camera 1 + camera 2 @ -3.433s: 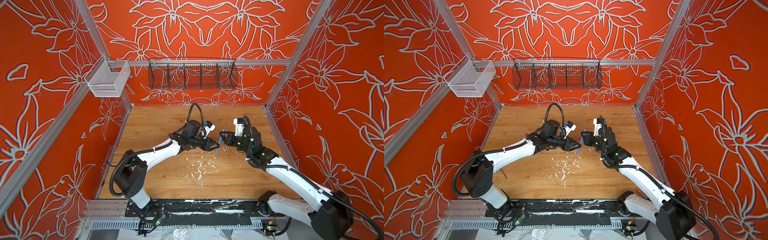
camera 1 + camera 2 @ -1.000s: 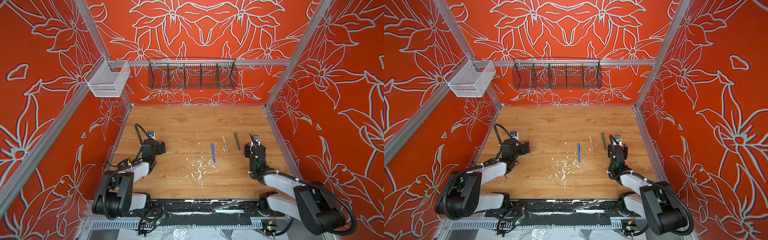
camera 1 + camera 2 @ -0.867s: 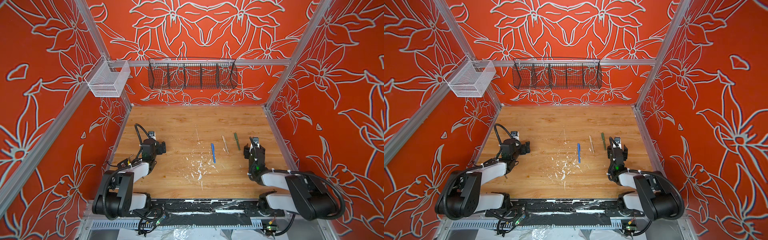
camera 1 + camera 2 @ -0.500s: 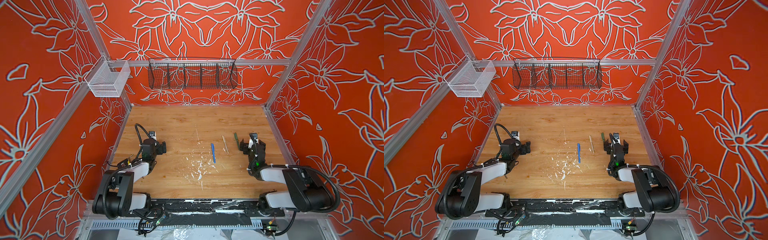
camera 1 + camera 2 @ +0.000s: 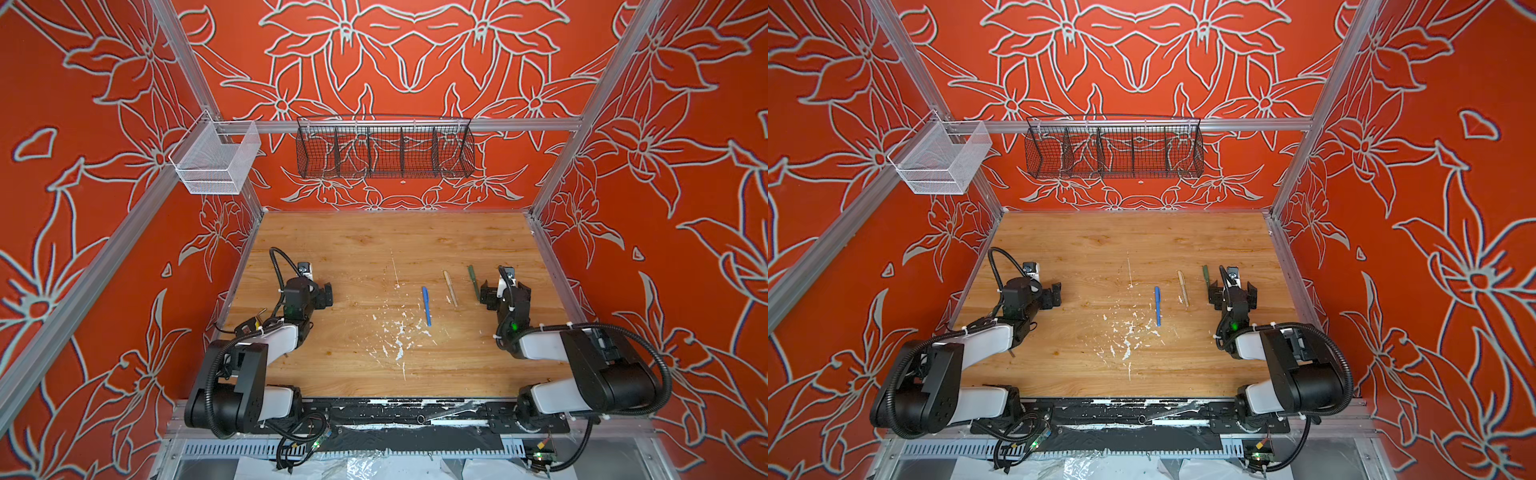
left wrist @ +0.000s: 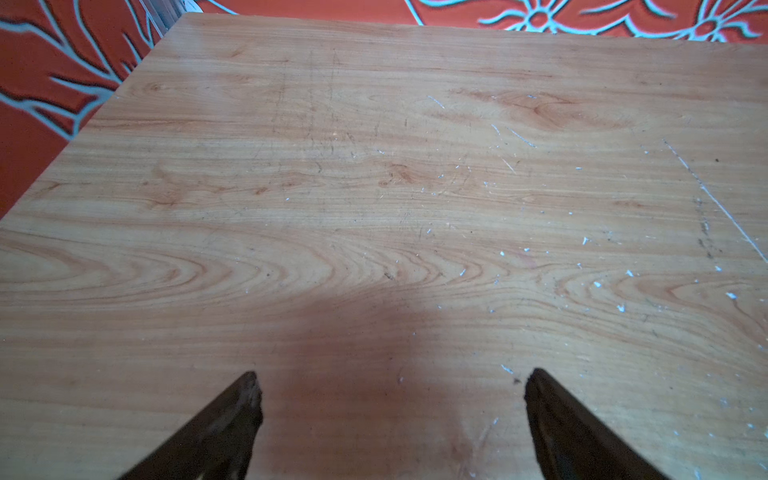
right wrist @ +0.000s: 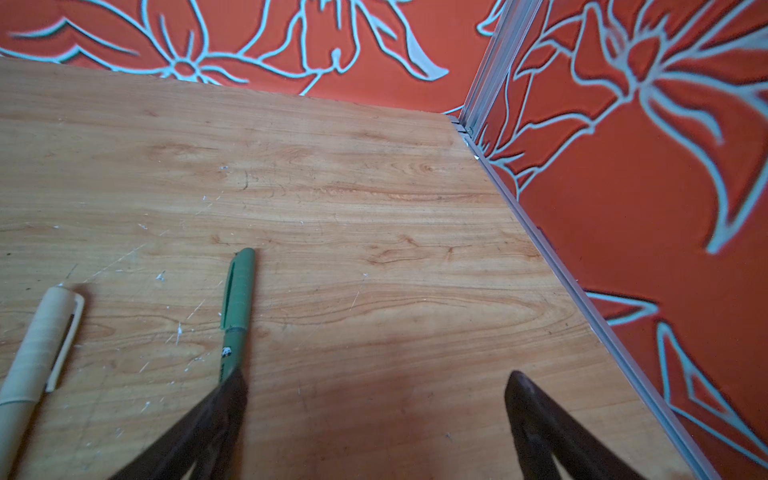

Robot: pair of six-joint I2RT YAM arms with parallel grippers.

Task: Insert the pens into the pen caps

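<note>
Pens lie flat in a loose row on the right half of the bench point(image 5: 353, 249), roughly parallel and running from near edge toward the back wall. From my side I see the blue pen point(image 5: 426, 305) nearest the middle, the beige pen point(image 5: 450, 289) next, and the green pen point(image 5: 473, 281) farthest right; none touches another. In the right wrist view the green cap point(image 7: 239, 291) and the beige cap point(image 7: 39, 345) both sit on their pens, clips showing. The blue pen looks capped too, though it is too small for me to be sure.

White flecks point(image 5: 397, 332) scatter over the bench just below the blue pen. A black wire basket point(image 5: 384, 149) hangs on the back wall and a white mesh basket point(image 5: 214, 160) on the left rail, both well above the bench. Nothing stands between either arm and the pens.

The right jaws are spread wide with only bare wood between them. One fingertip point(image 7: 226, 399) overlaps the green pen's barrel; it is above the pen, not touching it. The left jaws are also spread wide over bare bench, holding nothing, well apart from the pens.
</note>
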